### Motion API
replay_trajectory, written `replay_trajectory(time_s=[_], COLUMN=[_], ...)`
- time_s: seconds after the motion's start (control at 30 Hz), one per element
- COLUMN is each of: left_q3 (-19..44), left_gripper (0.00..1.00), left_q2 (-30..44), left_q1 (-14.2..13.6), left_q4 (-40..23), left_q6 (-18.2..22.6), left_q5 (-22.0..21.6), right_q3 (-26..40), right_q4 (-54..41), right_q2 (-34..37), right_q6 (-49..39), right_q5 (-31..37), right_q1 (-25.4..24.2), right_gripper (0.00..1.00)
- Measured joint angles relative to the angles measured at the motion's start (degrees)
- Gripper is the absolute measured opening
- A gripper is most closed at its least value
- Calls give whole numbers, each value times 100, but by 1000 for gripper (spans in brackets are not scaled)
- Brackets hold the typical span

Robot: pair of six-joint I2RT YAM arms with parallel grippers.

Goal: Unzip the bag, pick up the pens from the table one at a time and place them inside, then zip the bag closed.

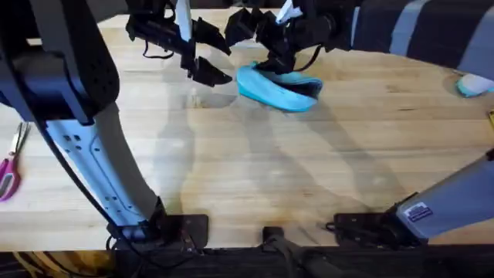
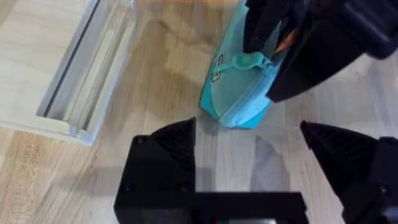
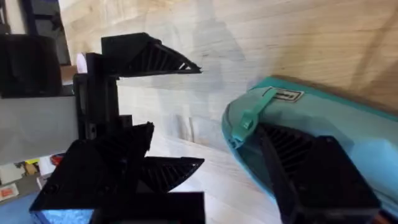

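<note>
The turquoise bag [image 1: 278, 86] lies on the table [image 1: 255, 170] at the far middle, one end raised. My right gripper [image 1: 279, 55] is wide open above the bag. The left wrist view shows the bag [image 2: 239, 93] just ahead of my left gripper [image 2: 249, 155], which hangs open and empty, with the right gripper [image 2: 292, 50] on the bag's far side. In the right wrist view the bag [image 3: 360, 130] shows a turquoise pull tab at its end. The pens are out of view.
Pink-handled scissors [image 1: 8, 176] lie at the table's left edge. A pale blue object [image 1: 472, 85] sits at the far right. A clear box [image 2: 81, 74] stands on the table beside the left gripper. The near half of the table is bare wood.
</note>
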Motion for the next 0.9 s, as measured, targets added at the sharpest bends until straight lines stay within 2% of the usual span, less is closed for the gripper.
replay_trajectory(time_s=[0.4,0.63,0.77,0.9], left_q3=[0,0,0,0], left_gripper=[993,993,993,993], left_q2=[0,0,0,0], left_q1=[0,0,0,0], left_q4=[0,2,0,0], left_q6=[2,0,0,1], left_q5=[0,0,0,0], right_q3=[2,2,2,2], right_q4=[89,435,298,-68], right_q2=[256,267,267,267], right_q6=[257,284,250,77], right_q5=[-158,-698,-829,-883], right_q1=[-17,-256,-330,-341], right_gripper=[983,871,811,798])
